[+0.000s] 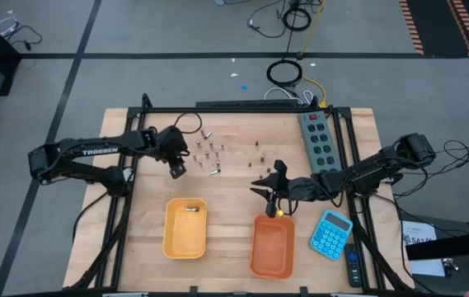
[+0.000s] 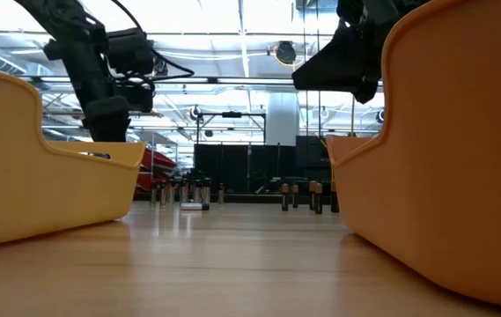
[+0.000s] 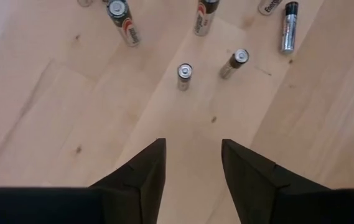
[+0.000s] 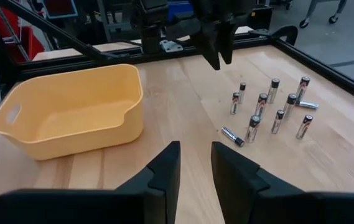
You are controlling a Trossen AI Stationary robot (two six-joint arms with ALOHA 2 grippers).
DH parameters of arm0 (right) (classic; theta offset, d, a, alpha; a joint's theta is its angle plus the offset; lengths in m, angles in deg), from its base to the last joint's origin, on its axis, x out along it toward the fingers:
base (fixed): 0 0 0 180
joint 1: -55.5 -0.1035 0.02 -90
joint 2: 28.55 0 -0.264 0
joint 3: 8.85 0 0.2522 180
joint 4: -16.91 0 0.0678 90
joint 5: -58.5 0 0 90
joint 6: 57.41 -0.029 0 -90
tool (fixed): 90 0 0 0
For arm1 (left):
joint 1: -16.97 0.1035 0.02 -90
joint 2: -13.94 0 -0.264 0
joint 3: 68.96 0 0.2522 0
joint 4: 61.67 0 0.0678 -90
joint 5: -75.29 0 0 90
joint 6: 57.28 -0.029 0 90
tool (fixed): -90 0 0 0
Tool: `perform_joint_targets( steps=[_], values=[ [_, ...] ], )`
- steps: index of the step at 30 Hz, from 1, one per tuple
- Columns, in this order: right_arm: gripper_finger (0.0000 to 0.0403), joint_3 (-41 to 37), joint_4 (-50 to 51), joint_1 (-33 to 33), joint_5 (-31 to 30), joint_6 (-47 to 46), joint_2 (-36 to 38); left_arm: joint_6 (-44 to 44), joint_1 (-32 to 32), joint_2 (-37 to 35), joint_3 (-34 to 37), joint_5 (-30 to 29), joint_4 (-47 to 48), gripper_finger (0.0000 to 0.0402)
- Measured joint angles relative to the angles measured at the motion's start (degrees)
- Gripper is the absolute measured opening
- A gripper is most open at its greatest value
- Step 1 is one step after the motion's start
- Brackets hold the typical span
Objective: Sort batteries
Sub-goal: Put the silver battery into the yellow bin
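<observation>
power strip, blue calculator, remote

Low view: both trays cut off by the frame edges, yellow tray at left, orange tray at right; batteries beyond too small to tell the kinds apart. Left wrist view: several batteries cut off at the frame edge. High view: label of the battery in the yellow tray illegible.

Yellow tray, orange tray, blue calculator, silvery-grey and black batteries
</observation>
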State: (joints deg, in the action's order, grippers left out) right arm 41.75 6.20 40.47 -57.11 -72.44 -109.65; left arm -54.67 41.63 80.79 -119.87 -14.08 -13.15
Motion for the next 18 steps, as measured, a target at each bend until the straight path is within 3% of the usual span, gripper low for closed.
perform_joint_targets(
  steps=[5,18],
  values=[
    [0.0082,0.0,0.61,0.0,-0.04,-1.2,0.0,-0.43,1.74,0.0,-0.02,3.82,0.06,0.0166],
    [0.0082,0.0,0.57,-0.08,-0.09,-1.54,0.0,-4.34,1.67,3.76,-0.04,4.85,-2.81,0.0178]
  ],
)
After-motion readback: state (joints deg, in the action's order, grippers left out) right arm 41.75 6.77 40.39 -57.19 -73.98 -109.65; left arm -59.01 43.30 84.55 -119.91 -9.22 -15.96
